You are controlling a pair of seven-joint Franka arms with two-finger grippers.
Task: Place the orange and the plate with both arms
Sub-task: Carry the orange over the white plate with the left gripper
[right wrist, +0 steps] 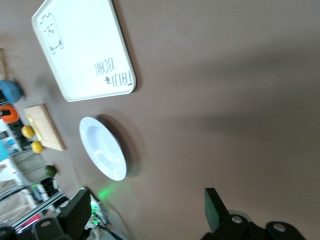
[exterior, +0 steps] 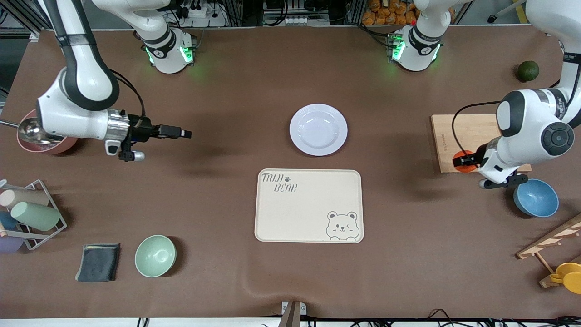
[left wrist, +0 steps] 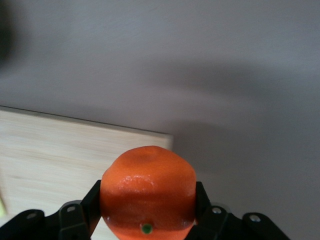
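Observation:
The orange (exterior: 461,167) is held in the air above the corner of a wooden cutting board (exterior: 454,136) nearest the front camera, toward the left arm's end of the table. My left gripper (exterior: 464,160) is shut on it. In the left wrist view the black fingers (left wrist: 82,212) press both sides of the orange (left wrist: 147,185). The pale lavender plate (exterior: 318,129) lies at the table's middle, untouched. My right gripper (exterior: 184,133) hovers open and empty over bare table toward the right arm's end. The right wrist view shows its jaws (right wrist: 147,210) wide apart, with the plate (right wrist: 102,148) farther off.
A cream bear-printed tray (exterior: 308,206) lies nearer the front camera than the plate. A blue bowl (exterior: 535,198) stands beside the left arm. There is also a dark green fruit (exterior: 528,71), a green bowl (exterior: 155,255), a dark cloth (exterior: 98,262), a cup rack (exterior: 29,213) and a pink bowl (exterior: 45,145).

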